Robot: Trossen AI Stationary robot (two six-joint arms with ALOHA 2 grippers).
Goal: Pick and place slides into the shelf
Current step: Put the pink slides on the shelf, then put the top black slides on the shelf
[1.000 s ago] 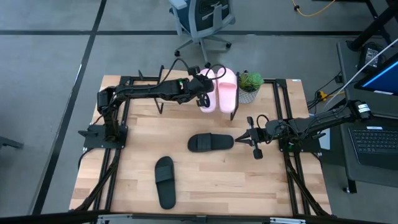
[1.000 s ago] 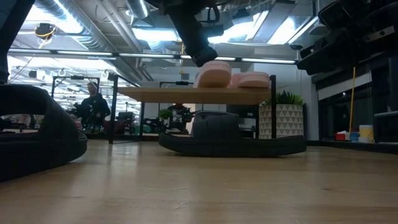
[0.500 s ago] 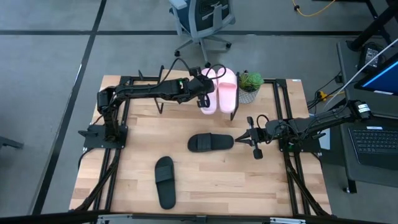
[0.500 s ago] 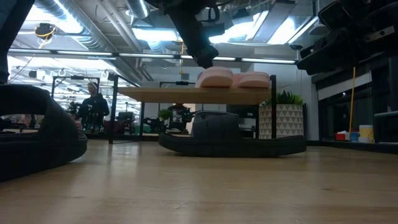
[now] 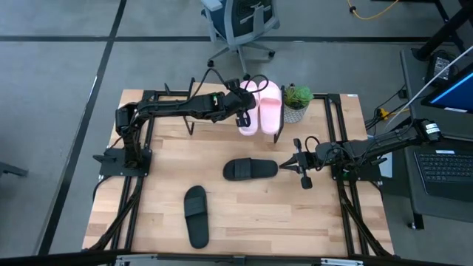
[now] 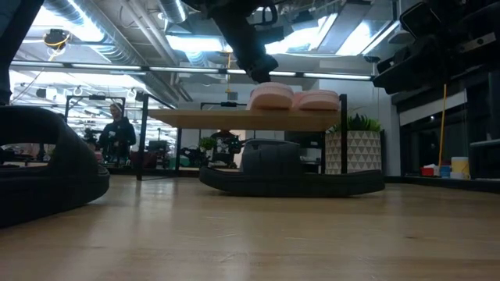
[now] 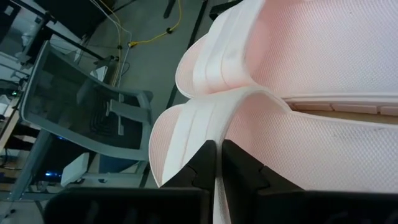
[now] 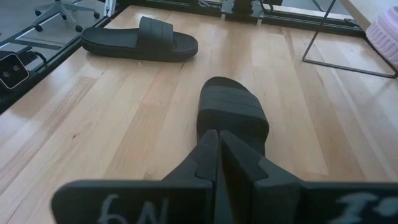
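Toward the far edge of a wooden table (image 5: 162, 192), a low shelf (image 6: 219, 119) with a light plank top and thin black legs. Lying side by side on that plank, two pale pink slides, close together.

Reaching across from the left side of the table, the left gripper (image 5: 241, 114), down at the nearer pink slide (image 5: 247, 122). Fingers (image 7: 199, 165) drawn almost together on the edge of that slide's broad strap (only a thin pale sliver between them, seemingly the strap itself). Sole flat on the plank, right beside the other pink slide (image 5: 270, 107). From table level, the same gripper (image 6: 262, 72) coming down onto the pink pair from above.

Out on the open tabletop, two black slides, well apart from each other. One, the middle black slide (image 5: 250, 169), lying crosswise near the centre. Another, the front black slide (image 5: 195, 214), closer to the front edge and turned lengthwise.

Just beside one end of the middle black slide, not touching it, the right gripper (image 5: 297, 164), well above the wood. Fingers (image 8: 205, 152) pressed nearly together with nothing between them, pointed at that slide's strap.

Next to the shelf, a small potted plant (image 5: 296, 102) in a patterned pot. Beyond the table, an office chair (image 5: 240, 22) on grey floor, and a person (image 6: 117, 129) far back in the room.
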